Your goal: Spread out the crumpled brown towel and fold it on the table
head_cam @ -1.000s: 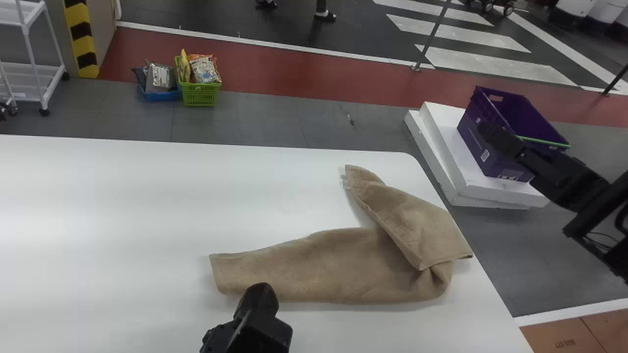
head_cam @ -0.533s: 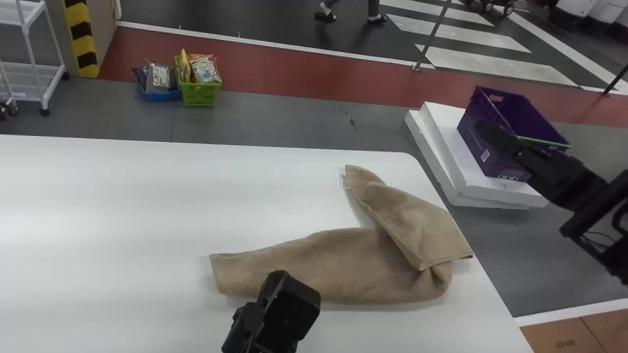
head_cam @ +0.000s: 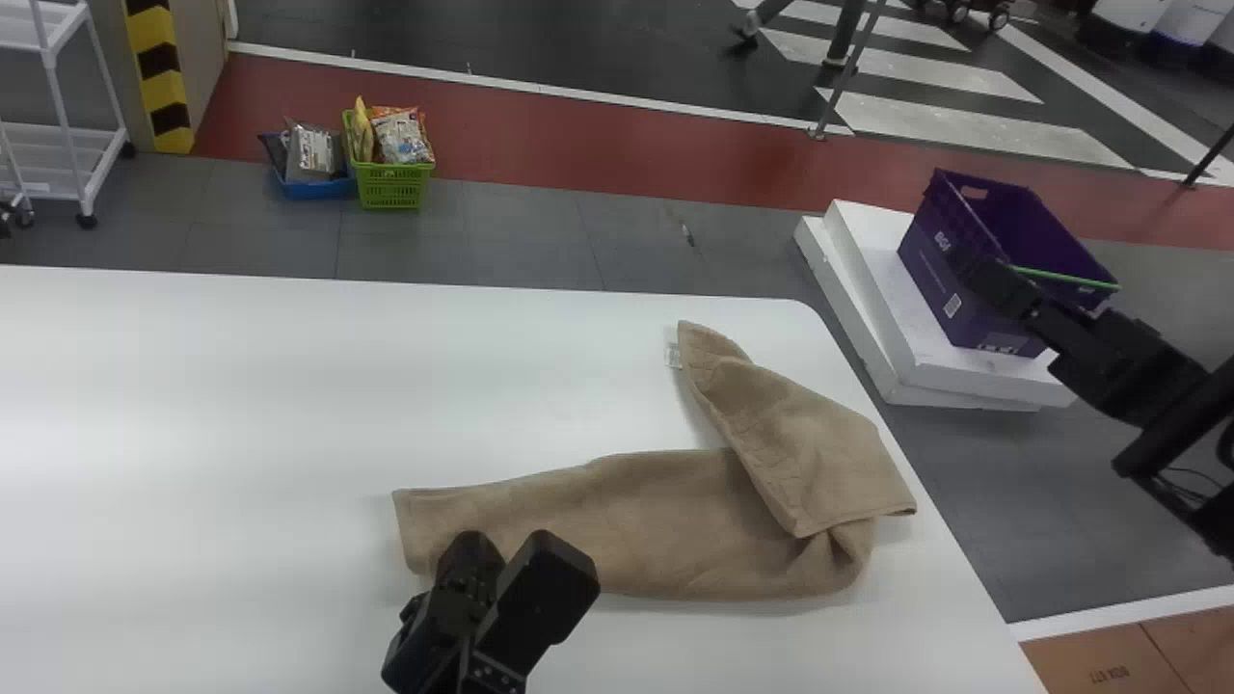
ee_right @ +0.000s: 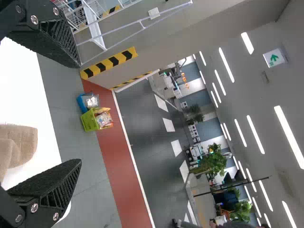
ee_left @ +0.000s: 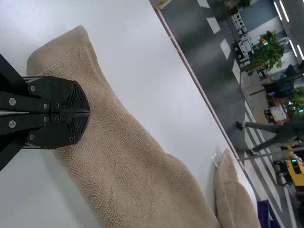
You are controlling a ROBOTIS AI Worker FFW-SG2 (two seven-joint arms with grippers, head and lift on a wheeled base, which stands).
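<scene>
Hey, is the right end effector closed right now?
No, the right end effector is open, its two black fingers wide apart with grey floor visible between them.

head view, toward seven o'clock: partly masked by the left gripper (head_cam: 469, 554), near edge of the brown towel (head_cam: 675, 520); cropped below, left arm. toward four o'clock: concealed under the folded flap (head_cam: 819, 434), lower cloth layers; farther out, cropped, with print too small to tell, cardboard box (head_cam: 1089, 665). between two and three o'clock: partly covered by the right gripper (head_cam: 964, 265), purple crate (head_cam: 930, 241). between three and four o'clock: cropped, right arm. toward ten o'clock: cropped, white trolley (head_cam: 58, 140). toward six and nine o'clock: cropped, white table (head_cam: 193, 414). both wrist views: cropped, brown towel.
</scene>
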